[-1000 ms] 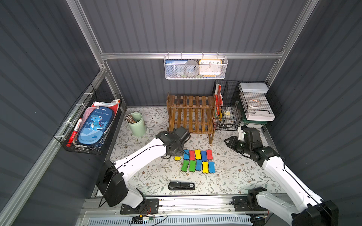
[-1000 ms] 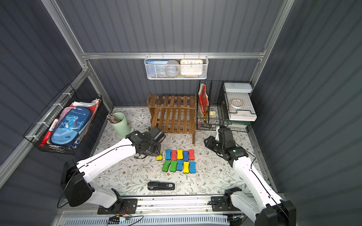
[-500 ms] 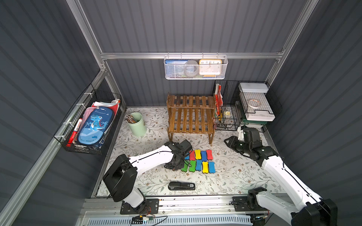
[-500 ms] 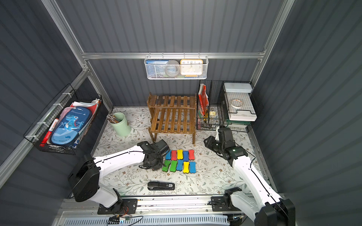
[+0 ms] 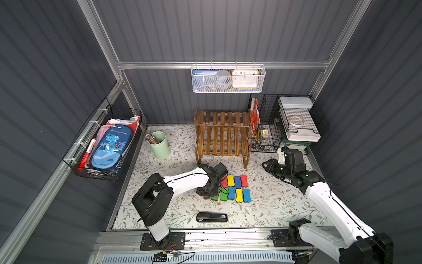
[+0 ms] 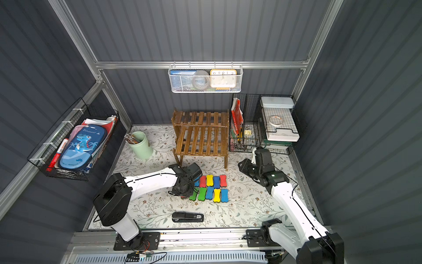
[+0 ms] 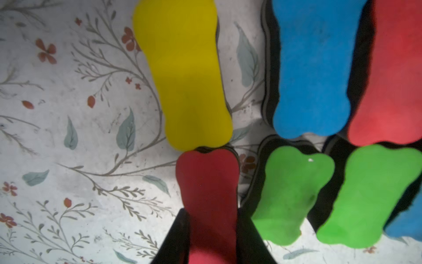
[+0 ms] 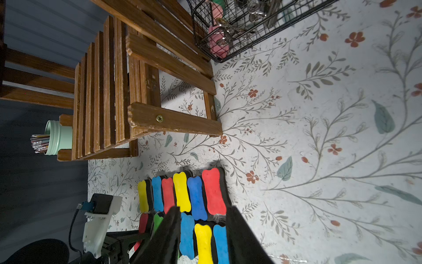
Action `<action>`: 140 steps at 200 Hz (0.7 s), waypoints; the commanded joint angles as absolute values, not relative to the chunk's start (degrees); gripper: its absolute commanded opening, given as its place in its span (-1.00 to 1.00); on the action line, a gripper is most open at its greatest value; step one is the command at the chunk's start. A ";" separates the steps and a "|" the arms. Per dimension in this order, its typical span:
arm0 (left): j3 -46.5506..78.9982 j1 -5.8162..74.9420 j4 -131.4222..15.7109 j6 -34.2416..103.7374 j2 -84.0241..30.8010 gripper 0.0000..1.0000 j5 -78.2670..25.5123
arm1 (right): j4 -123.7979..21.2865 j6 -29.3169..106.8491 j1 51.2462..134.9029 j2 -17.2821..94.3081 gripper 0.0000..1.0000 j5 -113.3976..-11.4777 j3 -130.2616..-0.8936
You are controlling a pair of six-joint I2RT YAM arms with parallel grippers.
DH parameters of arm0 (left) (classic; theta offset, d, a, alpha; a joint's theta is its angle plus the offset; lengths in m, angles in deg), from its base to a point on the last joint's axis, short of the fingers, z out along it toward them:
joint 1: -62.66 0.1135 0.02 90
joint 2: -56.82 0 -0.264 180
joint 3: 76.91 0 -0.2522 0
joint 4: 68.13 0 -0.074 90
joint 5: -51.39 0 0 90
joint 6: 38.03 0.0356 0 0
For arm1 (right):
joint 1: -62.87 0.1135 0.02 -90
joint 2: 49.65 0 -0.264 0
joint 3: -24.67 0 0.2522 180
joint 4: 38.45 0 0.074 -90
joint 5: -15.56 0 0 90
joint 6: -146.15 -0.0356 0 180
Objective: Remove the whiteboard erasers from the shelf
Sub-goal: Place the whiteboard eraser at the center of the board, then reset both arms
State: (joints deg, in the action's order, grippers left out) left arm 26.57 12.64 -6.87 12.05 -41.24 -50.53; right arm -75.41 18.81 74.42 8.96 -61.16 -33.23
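The shelf [image 5: 222, 134] of dark wooden slats stands at the back, both tiers bare in both top views. Several whiteboard erasers [image 5: 236, 188] in red, yellow, blue and green lie in two rows on the floral mat in front of it. My left gripper [image 7: 211, 212] is shut on a red eraser [image 7: 209, 182], held low at the left end of the front row, its tip touching a yellow eraser [image 7: 182, 75] and a green eraser [image 7: 290, 196] beside it. My right gripper [image 8: 203, 208] hangs open and empty, to the right of the shelf [image 8: 109, 91] and apart from the rows.
A black stapler [image 5: 212, 217] lies near the mat's front edge. A green cup of pencils [image 5: 159, 145] stands left of the shelf, and a black wire organizer [image 5: 265, 137] stands right against it. A white mesh basket [image 5: 228, 78] hangs on the back wall.
My left gripper came forward and down from the shelf's front to the left end of the front row, with the red eraser in it. The right arm has not moved.
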 commanded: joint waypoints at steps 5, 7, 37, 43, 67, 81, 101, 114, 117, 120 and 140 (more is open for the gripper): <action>25.16 13.26 -5.90 13.59 -42.22 -0.16 -52.30 | -75.59 19.59 74.13 7.68 -0.24 -61.15 -33.74; 25.17 13.22 -5.87 13.63 -42.23 -0.09 -52.31 | -75.59 19.59 74.13 7.66 -0.24 -61.16 -33.74; 24.52 13.16 -4.62 13.07 -41.01 0.34 -54.19 | -75.59 19.22 74.11 7.05 -0.24 -61.68 -33.51; 24.47 12.99 -4.41 13.04 -40.24 0.37 -54.52 | -75.59 19.14 74.04 7.04 -0.24 -61.65 -33.55; 23.57 12.62 -3.05 12.71 -35.14 0.62 -55.41 | -75.50 18.91 74.04 6.75 -0.23 -61.52 -33.56; 22.00 12.50 -1.46 11.88 -31.54 0.89 -58.03 | -75.27 18.62 74.03 6.56 -0.22 -61.52 -33.64; 19.69 13.26 1.21 14.49 -26.63 0.98 -64.02 | -75.06 18.42 74.04 6.51 -0.20 -61.44 -33.96; 18.29 16.00 1.96 16.52 -23.79 0.99 -68.01 | -75.11 18.29 74.05 6.59 -0.17 -61.26 -34.16; 18.09 17.01 1.96 17.01 -23.10 0.99 -68.67 | -75.10 18.28 74.04 6.60 -0.17 -61.26 -34.22; 17.92 18.02 1.90 17.53 -22.46 0.98 -69.34 | -75.06 18.34 74.03 6.60 -0.16 -61.27 -34.32; 19.33 25.00 -2.66 22.41 -17.99 0.98 -74.24 | -74.98 18.09 74.04 6.51 -0.16 -61.51 -34.31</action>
State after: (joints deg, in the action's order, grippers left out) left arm 18.61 18.35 -2.17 16.02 -22.07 -64.52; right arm -75.39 18.48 74.31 7.14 -61.18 -33.23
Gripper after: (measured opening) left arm 0.992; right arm 0.417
